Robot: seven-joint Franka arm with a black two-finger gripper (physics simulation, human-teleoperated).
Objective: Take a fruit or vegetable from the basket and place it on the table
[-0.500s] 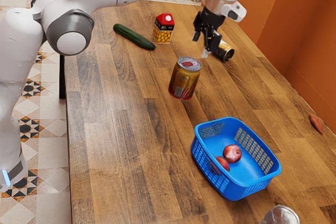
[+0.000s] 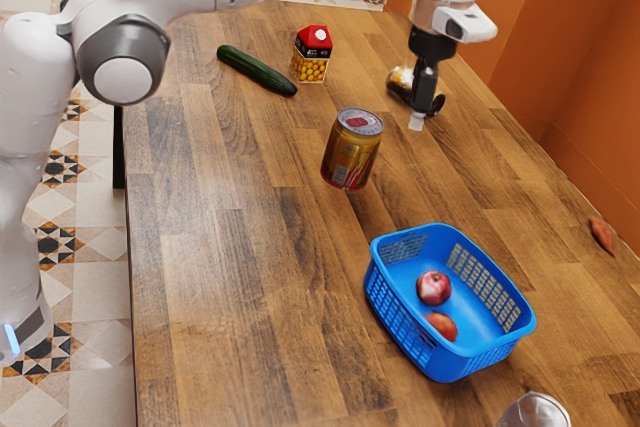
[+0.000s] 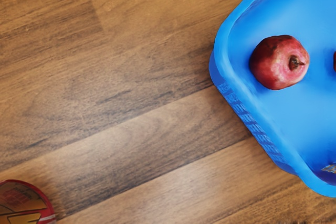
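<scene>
My gripper [image 2: 417, 119] hangs above the table in the exterior view, beyond the standing can and away from the blue basket [image 2: 373, 265]. It is seen nearly edge-on, so its opening is unclear. Two reddish fruits lie apart inside the basket: a round pomegranate-like one [image 2: 433, 288] and a redder one [image 2: 441, 327]. In the wrist view, the pomegranate-like fruit [image 3: 277, 65] rests near a corner of the basket [image 3: 223, 45], and a sliver of another dark red thing [image 3: 334, 62] is cut off by the picture's edge.
A gold-red can [image 2: 351, 152] stands to the left of gripper and basket; its top [image 3: 21, 200] shows in the wrist view. A lying can [image 2: 402, 87] is behind the gripper. Elsewhere are a cucumber [image 2: 256, 71], a carton [image 2: 311, 55], a sweet-potato-like item [image 2: 602, 236] and a silvery object [image 2: 535, 412].
My hand has turned and shifted toward the exterior view's right and slightly down. Inside the basket, both fruits have changed position and now lie farther apart.
</scene>
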